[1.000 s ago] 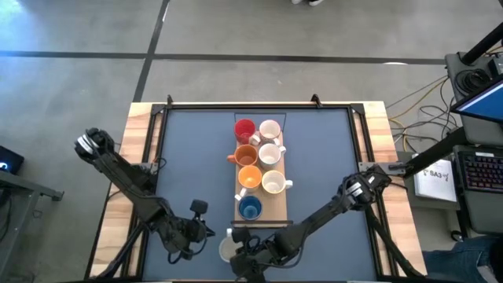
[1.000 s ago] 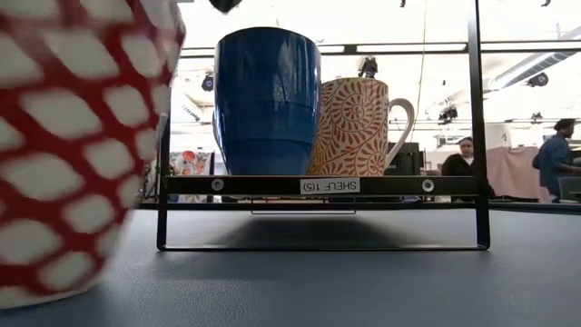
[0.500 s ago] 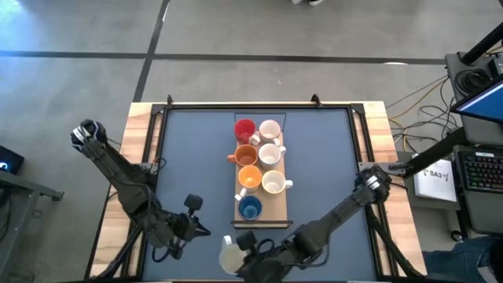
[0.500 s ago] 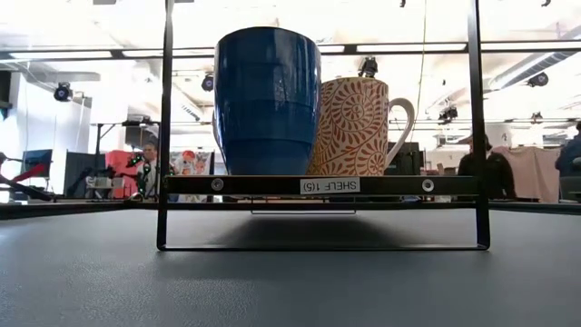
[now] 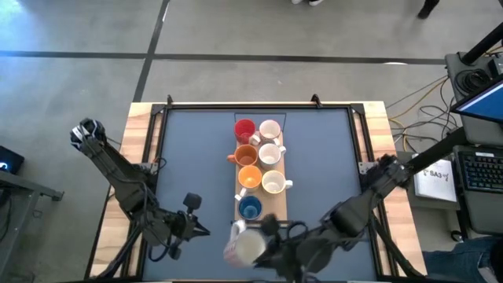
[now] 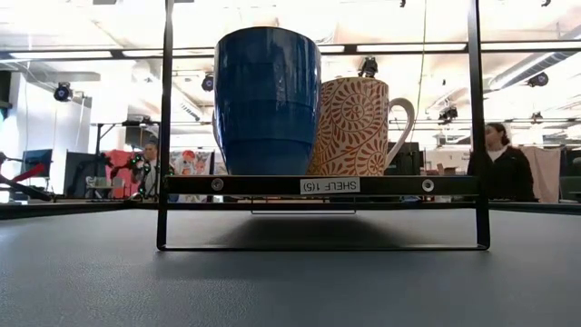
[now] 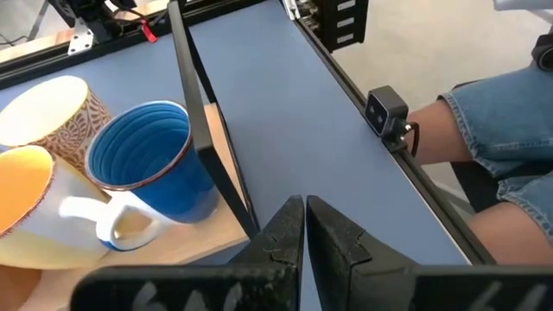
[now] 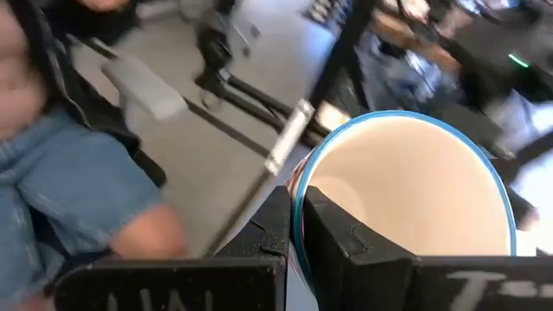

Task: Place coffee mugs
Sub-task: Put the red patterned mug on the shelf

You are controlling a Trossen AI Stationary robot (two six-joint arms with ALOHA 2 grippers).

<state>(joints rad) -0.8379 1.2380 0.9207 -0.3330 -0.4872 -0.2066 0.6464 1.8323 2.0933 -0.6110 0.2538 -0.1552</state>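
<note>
The right gripper [image 8: 294,220] is pinching the rim of a cream mug [image 5: 248,247] and holds it up off the table [image 5: 189,149]. Just past this gripper is a small wooden shelf [image 5: 277,211] with 7 mugs on it. The blue mug [image 5: 250,208] is the closest one. The left gripper [image 7: 305,226] waits beside the shelf's near corner, with its fingers pressed together on nothing.

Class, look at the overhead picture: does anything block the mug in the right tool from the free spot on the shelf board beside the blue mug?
Nothing visible does. The right tool holds a cream mug at the near edge of the board, and the space beside the blue mug is free.
</note>
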